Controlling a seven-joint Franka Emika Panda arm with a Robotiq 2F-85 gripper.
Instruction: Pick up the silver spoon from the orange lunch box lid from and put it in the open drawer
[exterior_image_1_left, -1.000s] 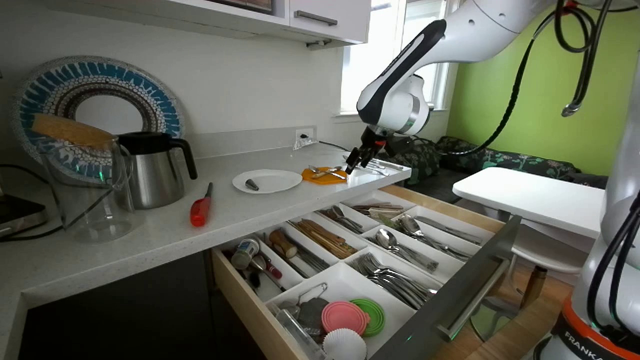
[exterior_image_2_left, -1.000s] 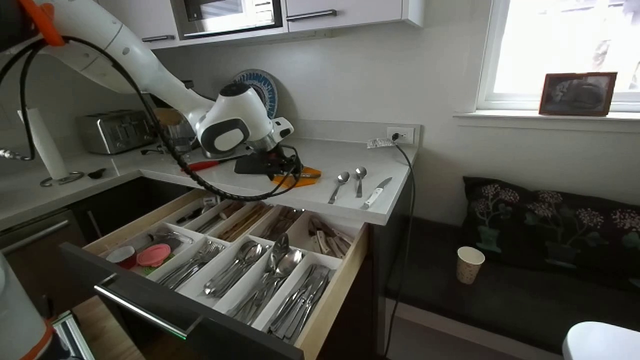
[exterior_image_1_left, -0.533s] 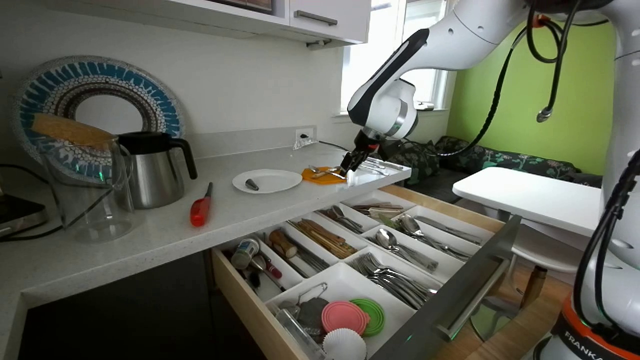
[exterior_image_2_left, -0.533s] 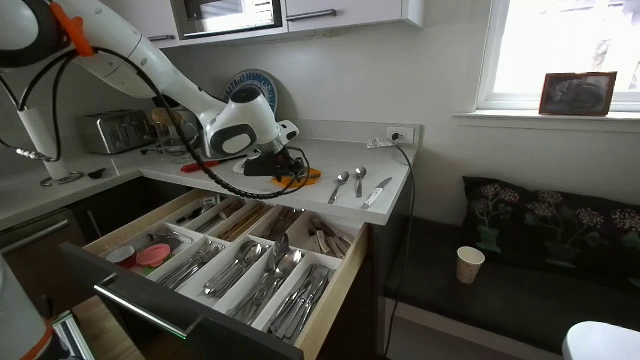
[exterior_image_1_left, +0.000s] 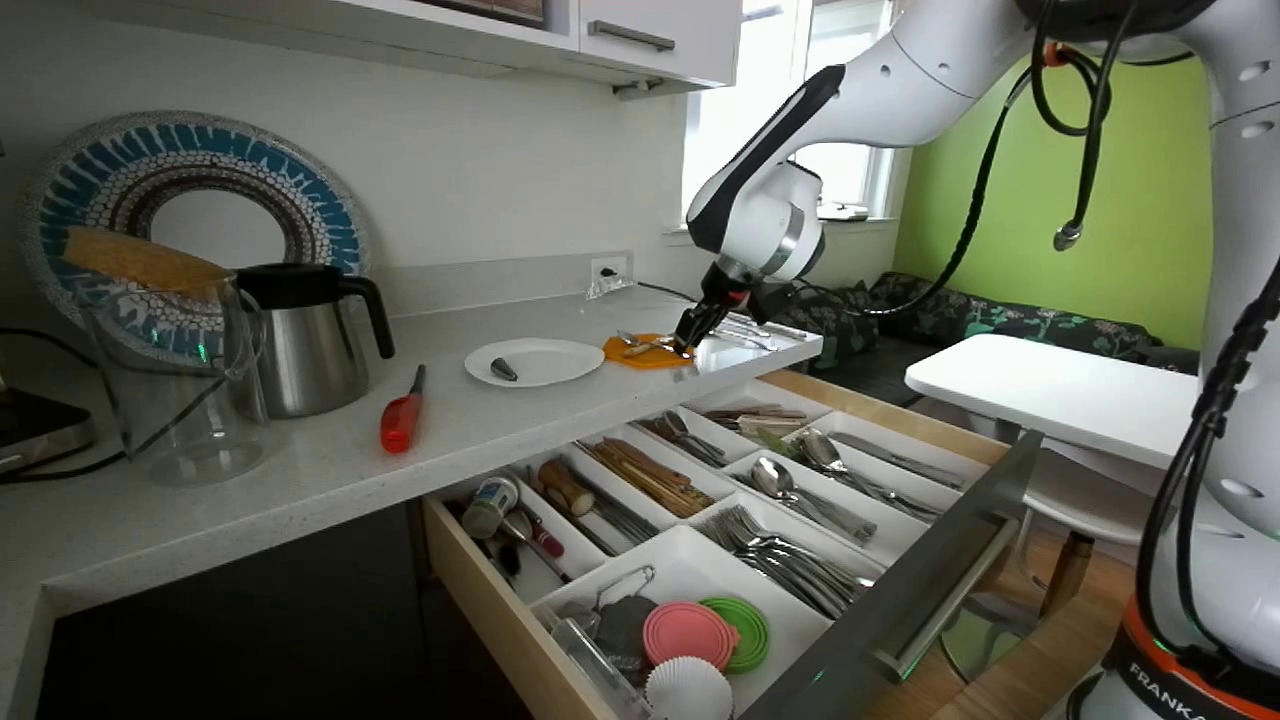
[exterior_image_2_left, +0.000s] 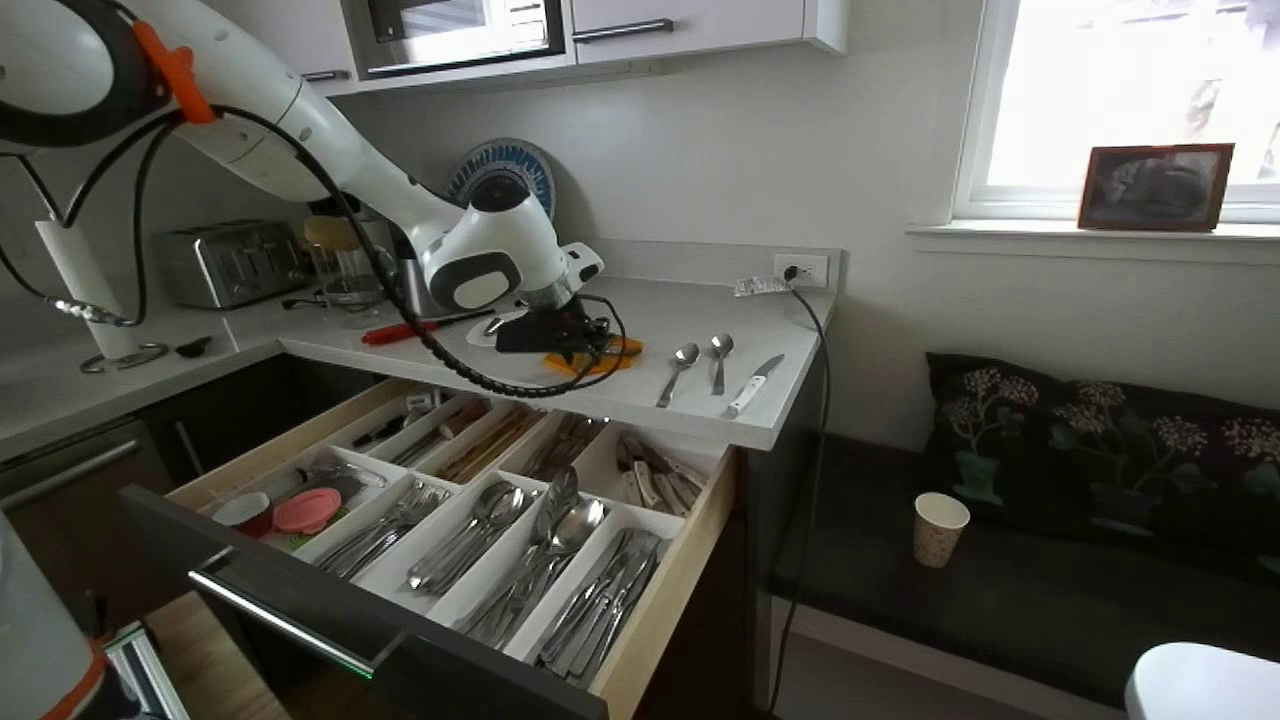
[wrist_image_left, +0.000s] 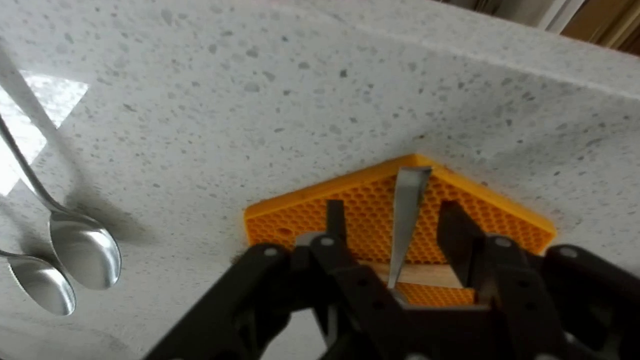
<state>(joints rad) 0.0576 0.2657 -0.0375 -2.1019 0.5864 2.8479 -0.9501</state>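
Note:
In the wrist view the silver spoon (wrist_image_left: 406, 210) lies with its handle toward the top corner of the orange lunch box lid (wrist_image_left: 367, 205). Most of its bowl is hidden behind my gripper (wrist_image_left: 392, 217). Partly open, the jaws straddle the handle, with a gap on either side of it. An exterior view has my gripper (exterior_image_1_left: 685, 342) low at the right end of the orange lid (exterior_image_1_left: 625, 355). Below the counter stands the open drawer (exterior_image_1_left: 500, 610), its compartments filled with cutlery; its side wall (exterior_image_2_left: 675, 570) also shows in an exterior view.
A wooden handle (wrist_image_left: 432, 275) crosses the lid beneath the spoon. Two other spoons (wrist_image_left: 85, 250) and a white-handled knife (exterior_image_2_left: 752, 388) lie beside the lid. A white plate (exterior_image_1_left: 540, 362) and a red lighter (exterior_image_1_left: 402, 420) are farther along the counter, whose edge overhangs the drawer.
The arm has come down and shifted, bringing my gripper lower and closer over the near corner of the orange lid. The drawer and the things on the counter have stayed put.

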